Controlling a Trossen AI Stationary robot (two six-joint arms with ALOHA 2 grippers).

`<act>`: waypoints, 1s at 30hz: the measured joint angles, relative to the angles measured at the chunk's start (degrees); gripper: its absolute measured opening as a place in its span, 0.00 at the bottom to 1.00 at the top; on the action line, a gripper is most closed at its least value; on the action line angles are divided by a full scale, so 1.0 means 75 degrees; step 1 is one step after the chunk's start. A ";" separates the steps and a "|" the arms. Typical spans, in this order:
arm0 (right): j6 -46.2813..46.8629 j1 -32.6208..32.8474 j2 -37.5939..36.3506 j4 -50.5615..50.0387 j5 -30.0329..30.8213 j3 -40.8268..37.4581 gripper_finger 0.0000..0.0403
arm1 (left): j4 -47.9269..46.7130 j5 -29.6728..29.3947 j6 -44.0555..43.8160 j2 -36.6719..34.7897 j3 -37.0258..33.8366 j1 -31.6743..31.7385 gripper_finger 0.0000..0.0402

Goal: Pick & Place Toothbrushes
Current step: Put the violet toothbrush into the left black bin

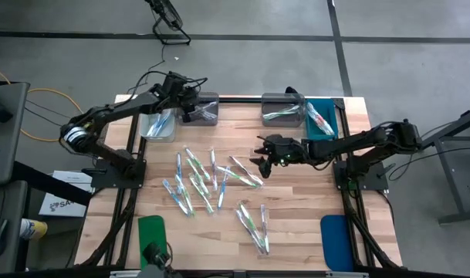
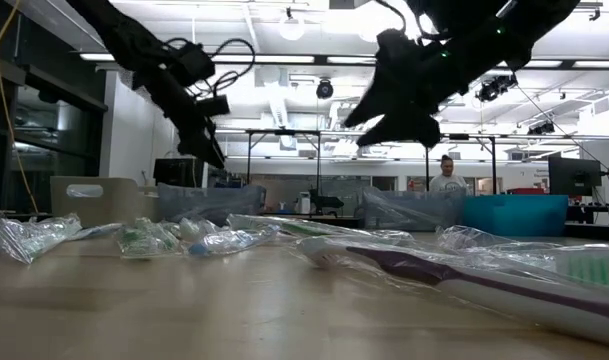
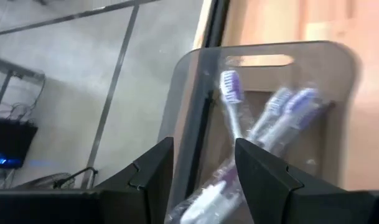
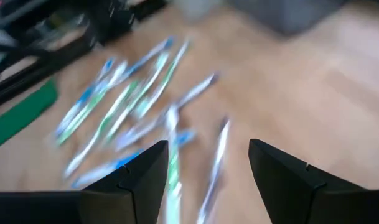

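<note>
I see left gripper (image 1: 194, 110) open, empty, over the far clear plastic bin (image 1: 206, 101). Right gripper (image 1: 263, 164) partly open, empty, above crinkly-wrapped toothbrushes (image 1: 211, 185) on the wood-plank table (image 1: 296, 224).

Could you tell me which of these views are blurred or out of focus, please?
Right wrist view: toothbrushes smeared by motion blur. Low view: the nearest purple-handled toothbrush is soft, too close to the lens. Left wrist view: mildly soft on the bin. High view: evenly lit, sharp.

two dark jointed arms (image 1: 119, 112), black cables looped alongside, angular black jaws (matte plastic)
</note>
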 joint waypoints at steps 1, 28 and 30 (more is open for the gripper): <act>0.0142 0.0033 0.0000 -0.0186 -0.0259 0.0000 0.54 | -0.0030 0.0130 0.0007 -0.0169 -0.0094 0.0000 0.41; -0.0025 0.1934 0.2835 0.1605 0.2963 0.0006 0.54 | 0.0817 0.0616 -0.0109 -0.3169 -0.2109 -0.1116 0.41; -0.0014 0.1929 0.2929 0.1596 0.2962 0.0003 0.54 | 0.0733 0.0607 -0.0106 -0.3169 -0.2109 -0.1116 0.41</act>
